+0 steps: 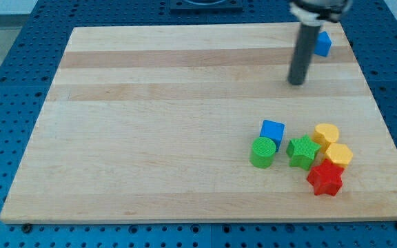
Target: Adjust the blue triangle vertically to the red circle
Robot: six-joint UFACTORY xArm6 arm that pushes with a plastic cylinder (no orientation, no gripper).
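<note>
My tip [296, 83] moves just over the wooden board [150, 124] near the view's top right. A small blue block [323, 43] lies just right of and above the rod, close to the board's top edge. The rod partly hides it, so I cannot make out its shape. The tip is below and left of this block, apart from it. A red star [324, 178] lies at the lower right, far below the tip. I see no red circle.
A cluster sits at the lower right: a blue cube [272, 131], a green cylinder [262, 152], a green star [302, 151], a yellow round block [326, 133] and a yellow hexagon [338, 155]. A blue pegboard [5, 83] surrounds the board.
</note>
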